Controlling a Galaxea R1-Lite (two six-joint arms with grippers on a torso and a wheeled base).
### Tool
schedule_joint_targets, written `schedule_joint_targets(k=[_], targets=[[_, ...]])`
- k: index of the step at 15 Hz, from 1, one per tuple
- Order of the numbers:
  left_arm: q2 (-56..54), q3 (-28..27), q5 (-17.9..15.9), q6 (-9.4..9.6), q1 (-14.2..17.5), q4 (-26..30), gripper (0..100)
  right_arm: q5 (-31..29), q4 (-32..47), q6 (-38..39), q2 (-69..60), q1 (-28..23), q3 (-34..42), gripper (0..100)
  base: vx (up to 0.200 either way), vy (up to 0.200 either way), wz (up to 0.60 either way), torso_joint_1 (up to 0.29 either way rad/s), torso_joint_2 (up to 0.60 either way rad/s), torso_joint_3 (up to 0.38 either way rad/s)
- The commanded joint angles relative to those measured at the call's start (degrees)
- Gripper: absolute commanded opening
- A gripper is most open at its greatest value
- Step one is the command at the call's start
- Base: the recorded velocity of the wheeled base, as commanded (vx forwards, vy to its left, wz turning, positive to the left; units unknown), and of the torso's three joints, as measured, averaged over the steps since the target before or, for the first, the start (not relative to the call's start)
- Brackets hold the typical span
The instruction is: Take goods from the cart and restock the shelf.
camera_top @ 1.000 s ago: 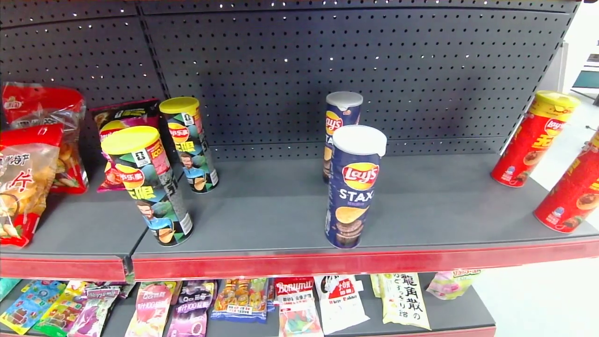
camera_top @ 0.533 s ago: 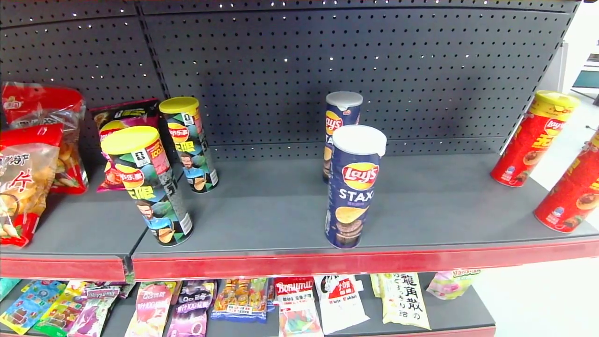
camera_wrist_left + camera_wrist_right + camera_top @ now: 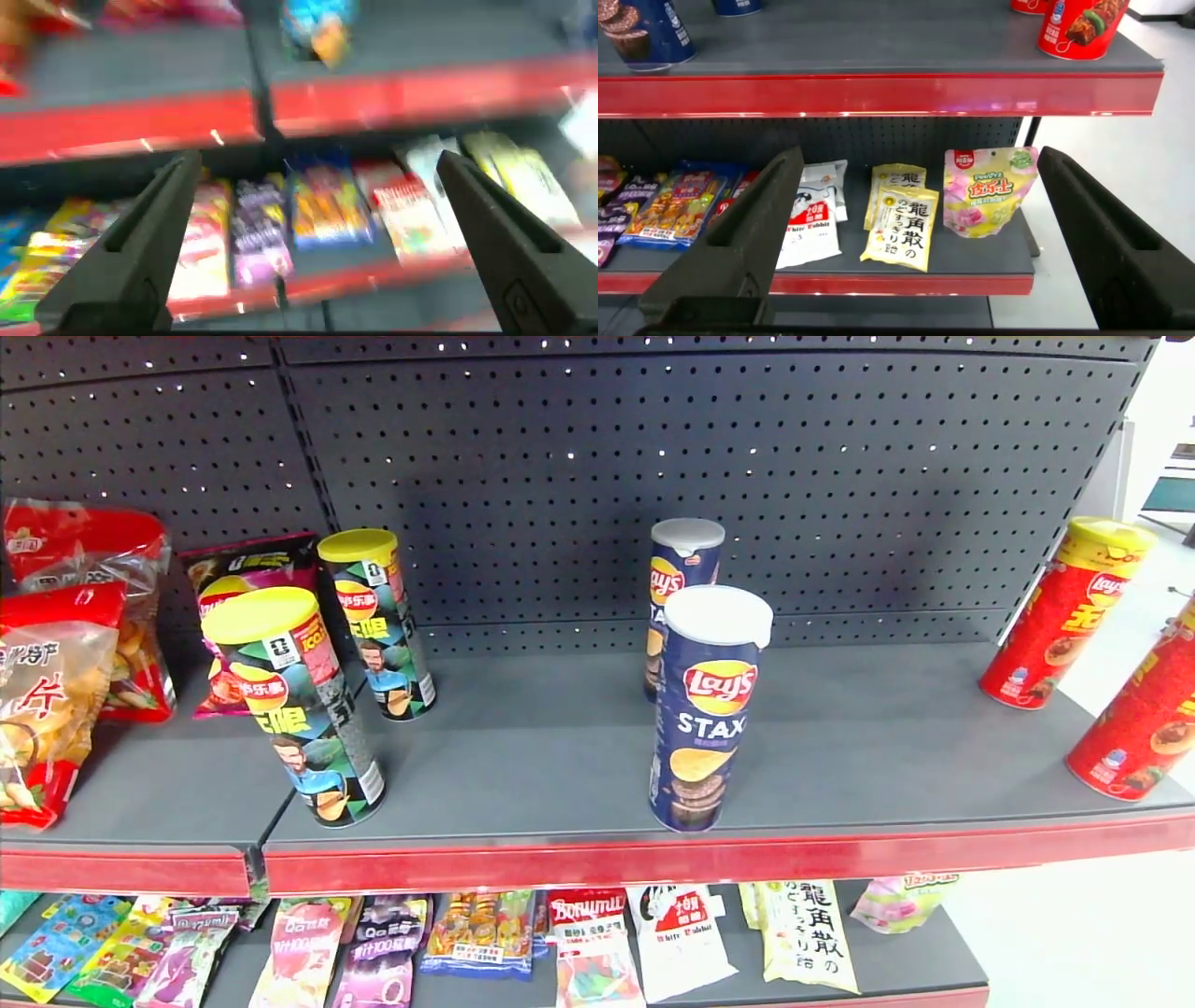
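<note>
- In the head view nothing has shifted since the earlier frames: every can on the shelf [image 3: 560,747] stands where it did.
- The near blue can [image 3: 709,709] stands upright by the shelf's front edge, with the rear blue can [image 3: 681,560] just behind it at 12 o'clock.
- The yellow-lidded cans [image 3: 289,709] stand at 9 o'clock and the red cans [image 3: 1064,607] at 3 o'clock.
- Snack packets [image 3: 588,943] lie on the lower shelf [image 3: 915,961] at 6 o'clock.
- The left gripper [image 3: 318,159] has its fingers [image 3: 140,243] spread and empty, facing blurred packets.
- The right gripper [image 3: 922,154] has its fingers [image 3: 738,243] spread and holds nothing, before the lower shelf.
</note>
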Motion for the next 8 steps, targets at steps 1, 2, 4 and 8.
schedule_joint_targets(k=[1,2,4,8], targets=[[0.2,0.8,1.4,0.06,-0.1,-0.1,100,0.0,-0.1,0.0,0.0,0.0,0.1,100,0.0,0.0,0.0,0.0,0.0,0.0],[0.2,0.9,3.9,0.23,-0.1,-0.1,100,0.0,-0.1,0.0,0.0,0.0,0.1,100,0.0,0.0,0.0,0.0,0.0,0.0],[-0.2,0.9,4.3,0.14,5.1,-0.2,100,0.0,0.0,0.0,0.0,0.0,0.0,100,0.0,0.0,0.0,0.0,0.0,0.0],[-5.6,1.0,3.6,-0.38,5.2,-0.2,100,0.0,-0.1,0.0,0.0,0.0,0.0,100,0.0,0.0,0.0,0.0,0.0,0.0]])
